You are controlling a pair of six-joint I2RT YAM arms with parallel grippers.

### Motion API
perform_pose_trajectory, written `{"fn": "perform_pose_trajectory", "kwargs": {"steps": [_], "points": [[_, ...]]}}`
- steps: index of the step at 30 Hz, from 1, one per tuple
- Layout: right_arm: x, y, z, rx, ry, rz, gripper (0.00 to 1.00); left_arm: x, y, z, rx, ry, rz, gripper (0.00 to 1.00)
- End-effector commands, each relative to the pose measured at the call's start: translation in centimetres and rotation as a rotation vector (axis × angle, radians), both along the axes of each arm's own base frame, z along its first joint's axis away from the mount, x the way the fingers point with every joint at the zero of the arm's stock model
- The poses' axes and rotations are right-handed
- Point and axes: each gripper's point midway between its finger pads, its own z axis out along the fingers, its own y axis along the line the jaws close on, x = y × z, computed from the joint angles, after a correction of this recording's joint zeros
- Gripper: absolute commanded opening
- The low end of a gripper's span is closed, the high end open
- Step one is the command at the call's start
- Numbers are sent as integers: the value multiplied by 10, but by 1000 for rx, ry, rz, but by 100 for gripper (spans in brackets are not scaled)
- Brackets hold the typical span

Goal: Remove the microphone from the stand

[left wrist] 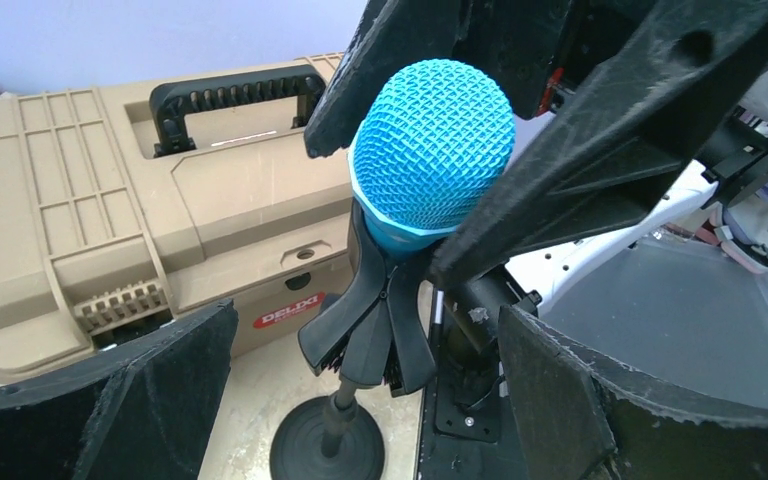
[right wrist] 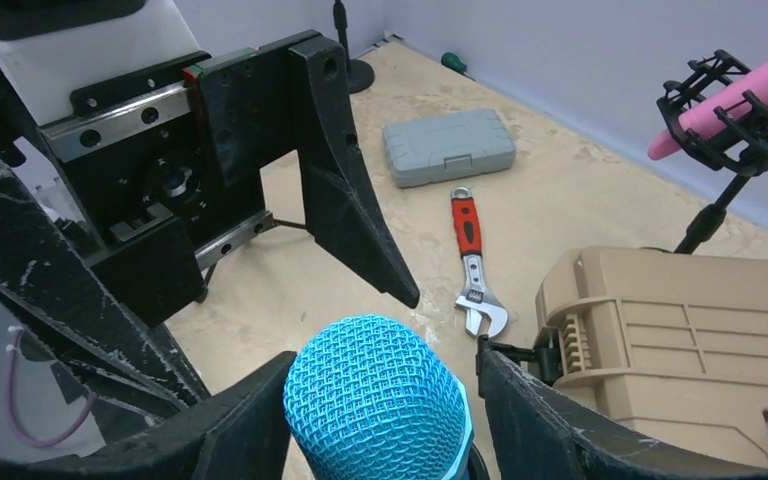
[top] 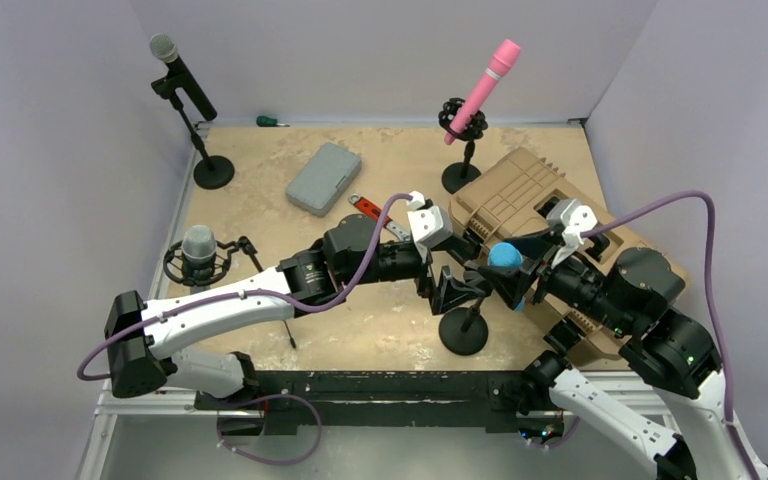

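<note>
Microphone on stand — toolbox just behind, wrench left.

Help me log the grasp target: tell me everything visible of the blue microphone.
The blue microphone has a rounded cyan mesh head over a cyan collar; its body is mostly hidden. It sits tilted, head up, in a black clip on a round-based stand beside the tan toolbox. The right gripper closely flanks the head; contact is unclear.
</note>
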Motion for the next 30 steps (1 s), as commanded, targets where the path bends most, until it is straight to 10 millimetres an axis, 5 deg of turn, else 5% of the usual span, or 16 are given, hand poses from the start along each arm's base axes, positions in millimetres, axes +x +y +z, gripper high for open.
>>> {"fn": "perform_pose_trajectory", "kwargs": {"steps": [1,17,25,30], "points": [[4,6,0,7,-2,12,62,-10,-6,10,-54,-25,-56,100],[4,7,-1,2,-14,23,35,-5,-31,-8,-37,-6,-91,94],[6,8,-1,-3,-16,23,30,-9,-31,-13,-16,-9,-113,69],[8,9,-1,-8,-11,19,23,-5,-31,-15,17,-27,-96,31]]}}
